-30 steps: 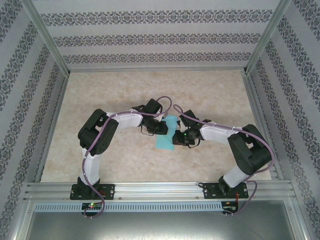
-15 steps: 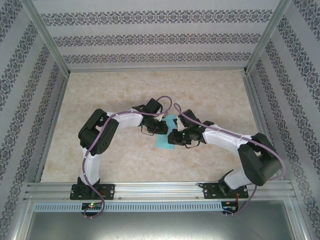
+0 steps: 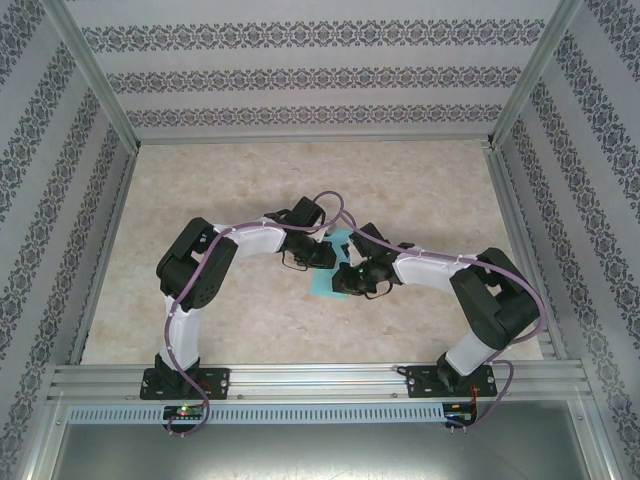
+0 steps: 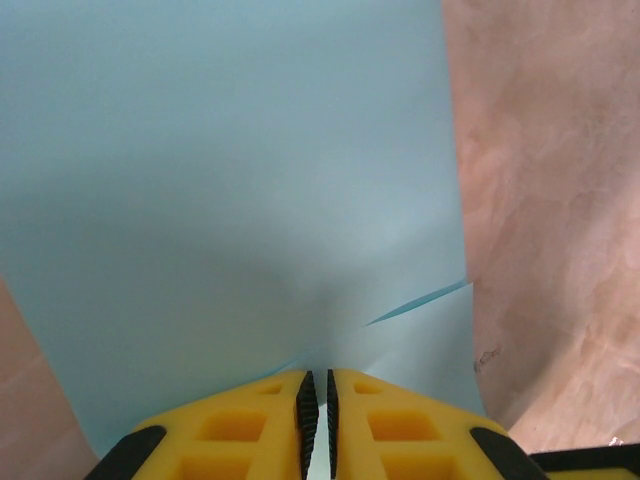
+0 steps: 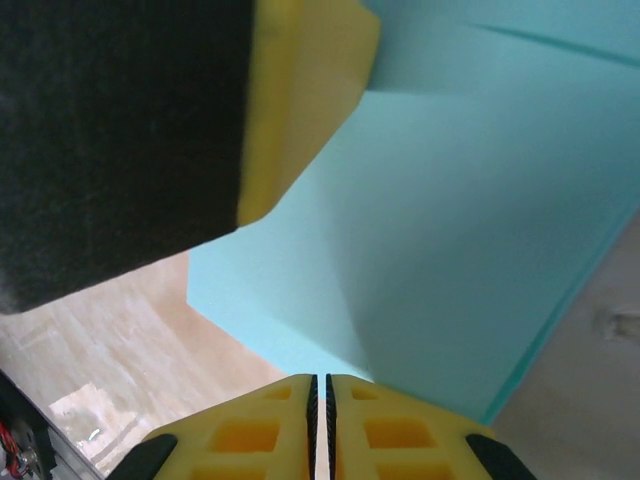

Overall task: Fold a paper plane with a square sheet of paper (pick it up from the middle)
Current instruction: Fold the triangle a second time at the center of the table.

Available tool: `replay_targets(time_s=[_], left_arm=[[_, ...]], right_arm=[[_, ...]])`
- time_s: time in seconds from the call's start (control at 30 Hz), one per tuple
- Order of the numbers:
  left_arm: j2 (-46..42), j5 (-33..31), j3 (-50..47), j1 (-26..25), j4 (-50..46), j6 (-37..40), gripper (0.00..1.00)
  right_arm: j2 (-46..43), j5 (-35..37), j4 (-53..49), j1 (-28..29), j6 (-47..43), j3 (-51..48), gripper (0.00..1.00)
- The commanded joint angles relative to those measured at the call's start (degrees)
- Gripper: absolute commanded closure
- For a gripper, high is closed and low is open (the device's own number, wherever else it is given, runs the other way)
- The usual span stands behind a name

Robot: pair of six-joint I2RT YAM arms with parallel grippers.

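The square sheet of paper [image 3: 324,286] is light cyan and lies creased at the table's middle, between my two grippers. My left gripper [image 3: 322,255] reaches it from the upper left. In the left wrist view the left gripper [image 4: 318,385] has its yellow fingers pinched together, a strip of the paper [image 4: 230,150] between the pads and a fold edge to the right. My right gripper [image 3: 345,279] comes in from the right. Its jaws [image 5: 320,385] are closed at the paper's [image 5: 450,230] near edge, where a crease starts. The left gripper's yellow fingertip [image 5: 300,100] looms at upper left.
The beige marbled tabletop [image 3: 420,190] is bounded by aluminium rails, with patterned walls on three sides. The arms' bases sit on the near rail [image 3: 320,378]. The two wrists and their purple cables [image 3: 340,215] crowd together above the paper.
My right gripper has slid left and slightly nearer onto the paper and its jaws have narrowed. The right elbow swung out and back. The left arm has stayed put.
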Motion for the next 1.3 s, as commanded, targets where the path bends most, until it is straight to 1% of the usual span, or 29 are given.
replay_targets(time_s=[0.0, 0.2, 0.57, 0.83, 1.27], left_arm=[[4.43, -6.64, -2.17, 0.24, -3.0, 2.33, 0.82], [4.82, -6.6, -1.69, 0.24, -3.18, 2.3, 0.81], [5.15, -6.65, -1.26, 0.24, -3.7, 2.6, 0.81], [5.61, -6.76, -0.77, 0.24, -4.05, 2.67, 0.81], [5.92, -6.96, -0.5, 0.42, -3.97, 2.86, 0.81]], right_arm=[[0.52, 0.33, -0.02, -0.71, -1.32, -0.09, 0.87], [1.57, -0.37, 0.55, -1.43, -1.67, -1.02, 0.88], [1.74, 1.57, -1.73, -1.9, -3.78, -1.49, 0.89], [2.28, 0.66, -0.55, -2.03, -3.65, -2.81, 0.89], [1.23, 1.21, -0.42, -2.51, -4.05, -5.62, 0.9]])
